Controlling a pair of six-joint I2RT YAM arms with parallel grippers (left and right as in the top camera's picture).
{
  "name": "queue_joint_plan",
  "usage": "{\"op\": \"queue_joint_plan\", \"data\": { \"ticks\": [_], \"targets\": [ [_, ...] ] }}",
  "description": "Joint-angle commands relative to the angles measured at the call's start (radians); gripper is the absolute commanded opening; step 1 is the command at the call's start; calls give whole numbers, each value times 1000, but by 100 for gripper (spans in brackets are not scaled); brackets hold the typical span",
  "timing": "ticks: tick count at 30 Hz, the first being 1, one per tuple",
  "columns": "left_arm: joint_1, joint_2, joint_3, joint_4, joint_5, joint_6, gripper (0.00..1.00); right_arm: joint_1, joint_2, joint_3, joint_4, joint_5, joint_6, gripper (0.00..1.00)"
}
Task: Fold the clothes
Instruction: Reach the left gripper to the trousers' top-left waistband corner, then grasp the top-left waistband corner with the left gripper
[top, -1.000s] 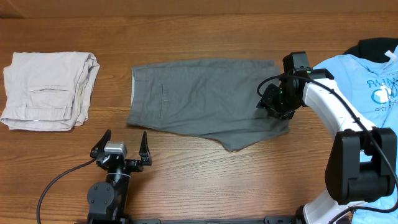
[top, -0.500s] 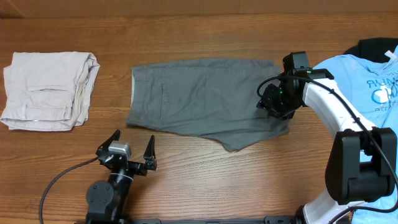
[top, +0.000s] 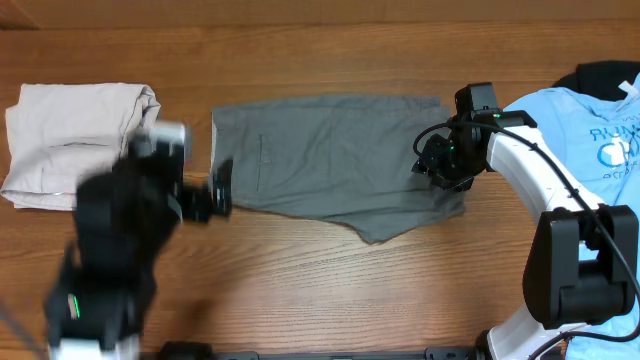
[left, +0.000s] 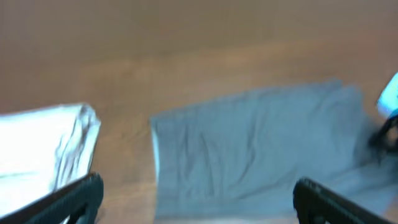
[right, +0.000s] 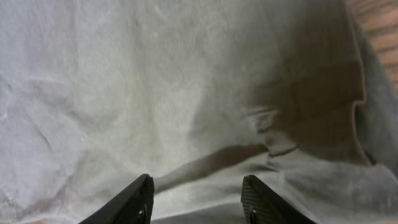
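Grey shorts (top: 330, 155) lie flat in the middle of the table, waistband to the left. My left gripper (top: 205, 195), blurred by motion, is open and empty just left of the waistband. In the left wrist view the shorts (left: 255, 149) lie ahead between the open fingers (left: 199, 202). My right gripper (top: 440, 165) is open, right down over the shorts' right leg hem. In the right wrist view the cloth (right: 186, 93) fills the frame between the open fingers (right: 199, 199).
A folded beige garment (top: 75, 145) lies at the far left, also visible in the left wrist view (left: 43, 146). A light blue T-shirt (top: 590, 130) over a black garment (top: 605, 75) lies at the right edge.
My left arm has swung up from the front edge toward the shorts' waistband, fast and blurred. The right arm and the shorts have stayed still.
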Motion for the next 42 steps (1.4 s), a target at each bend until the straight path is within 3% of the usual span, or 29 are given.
{"op": "queue_joint_plan", "data": {
  "ticks": [1,4,8,17,27,35,42],
  "targets": [
    [-5,301,320,-196,-53,103,100,4,-1,13,3,2,-7,50],
    [-5,537,578,-376,-81,150,100,4,-1,13,2,25,-8,51],
    [-5,780,760,-385,-109,172,100,4,-1,13,-5,64,-7,56],
    [-7,1005,762,-344,-92,166,100,4,-1,13,3,64,-7,59],
    [-3,1247,762,-250,-104,174,88,4,-1,13,8,65,-7,63],
    [-1,1336,762,-108,-103,103,80,4,-1,13,16,110,-7,65],
    [20,1369,760,-72,-104,58,81,4,-1,13,15,117,-7,66]
  ]
}}
